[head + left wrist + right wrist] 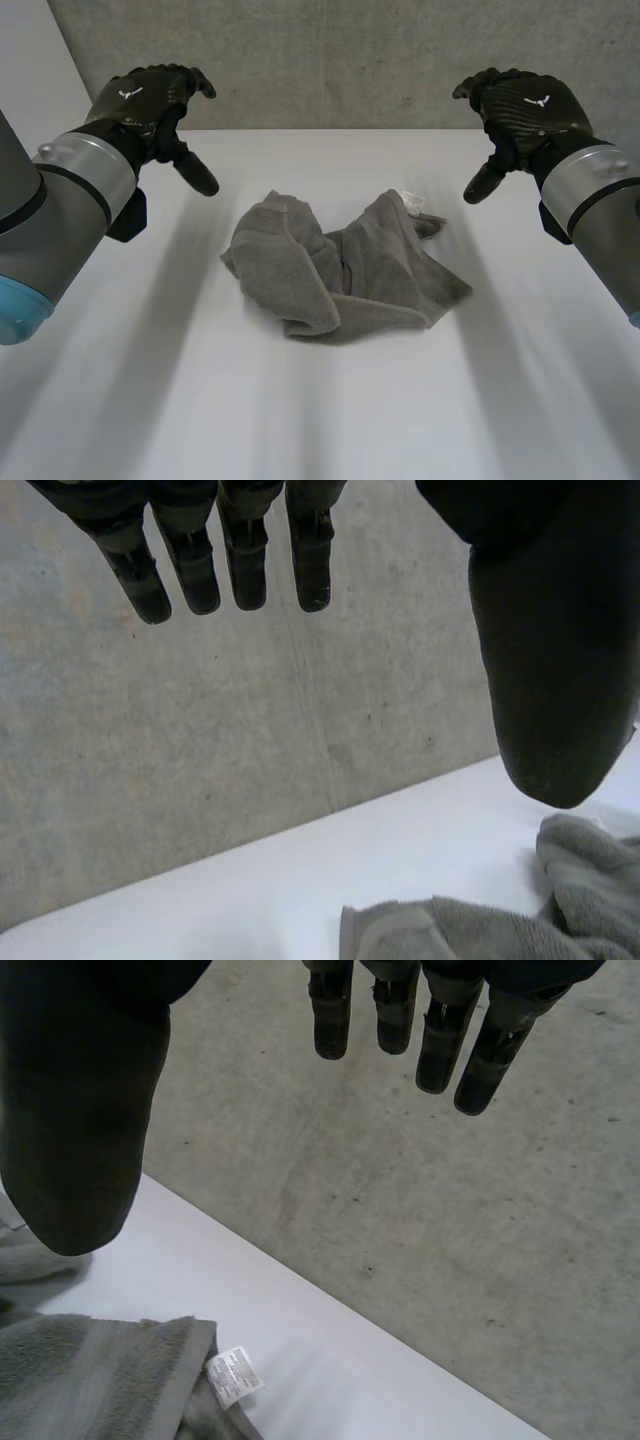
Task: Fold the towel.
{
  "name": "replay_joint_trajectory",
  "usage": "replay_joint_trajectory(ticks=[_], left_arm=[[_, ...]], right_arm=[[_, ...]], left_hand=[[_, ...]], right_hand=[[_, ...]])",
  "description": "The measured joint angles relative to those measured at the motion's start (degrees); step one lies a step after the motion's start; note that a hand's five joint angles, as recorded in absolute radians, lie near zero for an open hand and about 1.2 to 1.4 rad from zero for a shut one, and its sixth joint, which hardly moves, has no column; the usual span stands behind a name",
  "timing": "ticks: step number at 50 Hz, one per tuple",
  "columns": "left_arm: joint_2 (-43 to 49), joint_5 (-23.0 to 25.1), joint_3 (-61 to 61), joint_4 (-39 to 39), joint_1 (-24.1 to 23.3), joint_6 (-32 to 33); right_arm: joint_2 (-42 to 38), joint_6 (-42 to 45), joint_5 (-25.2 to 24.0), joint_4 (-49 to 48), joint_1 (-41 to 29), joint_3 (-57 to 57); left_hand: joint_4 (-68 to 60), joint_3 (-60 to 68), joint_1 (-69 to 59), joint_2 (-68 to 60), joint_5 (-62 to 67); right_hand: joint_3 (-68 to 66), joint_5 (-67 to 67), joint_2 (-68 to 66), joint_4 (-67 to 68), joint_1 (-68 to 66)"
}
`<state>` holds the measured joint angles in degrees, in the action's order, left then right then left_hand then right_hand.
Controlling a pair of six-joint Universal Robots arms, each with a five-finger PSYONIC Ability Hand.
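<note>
The left arm [60, 210] comes in from 9 o'clock in the head view. Its left hand [150, 100] hangs above the white table [300, 420], at about 10 o'clock from the towel [340, 270] and well apart from it. In the left wrist view the fingers [190, 575] are straight and lie side by side with narrow gaps. The thumb [550, 670] stands wide of them, so the hand is spread and loose. Part of the towel [480, 930] lies on the table past the thumb's tip, clear of it.

The towel is grey and lies crumpled near the middle of the table. One rounded lobe reaches toward 10 o'clock, a raised ridge runs toward 1 o'clock, and a thick rolled fold lies along its 6 o'clock side. A small white label [412, 200] sticks out at the towel's 1 o'clock edge. In the right wrist view this label [233, 1375] lies flat on the table, just beside a hemmed corner of the towel [90, 1380]. A grey concrete wall [330, 50] stands behind the table at 12 o'clock.

The right hand [520, 110] hangs above the table at about 2 o'clock from the towel, apart from the cloth. Its fingers [400, 1020] are straight and slightly parted. Its thumb [80, 1140] is held far out from them, so this hand is spread as well. The right arm [600, 210] leaves the head view at 3 o'clock.
</note>
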<state>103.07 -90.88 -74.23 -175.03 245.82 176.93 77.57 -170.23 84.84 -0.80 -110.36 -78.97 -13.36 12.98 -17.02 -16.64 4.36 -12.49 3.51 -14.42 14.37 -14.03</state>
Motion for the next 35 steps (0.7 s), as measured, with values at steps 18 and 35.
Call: replay_joint_trajectory(ticks=[18, 35], left_arm=[[0.75, 0.07, -0.38, 0.34, 0.54, 1.34], [1.34, 0.66, -0.63, -0.49, 0.54, 2.73]], right_arm=[[1.99, -1.09, 2.01, -0.09, 2.91, 0.32], [1.99, -0.37, 0.4, 0.79, 2.39, 0.02]], left_hand=[[0.0, 0.0, 0.37, 0.32, -0.28], [0.0, 0.0, 1.05, 1.33, -0.7]], right_hand=[[0.0, 0.0, 0.0, 0.0, 0.01], [0.0, 0.0, 0.01, 0.0, 0.01]])
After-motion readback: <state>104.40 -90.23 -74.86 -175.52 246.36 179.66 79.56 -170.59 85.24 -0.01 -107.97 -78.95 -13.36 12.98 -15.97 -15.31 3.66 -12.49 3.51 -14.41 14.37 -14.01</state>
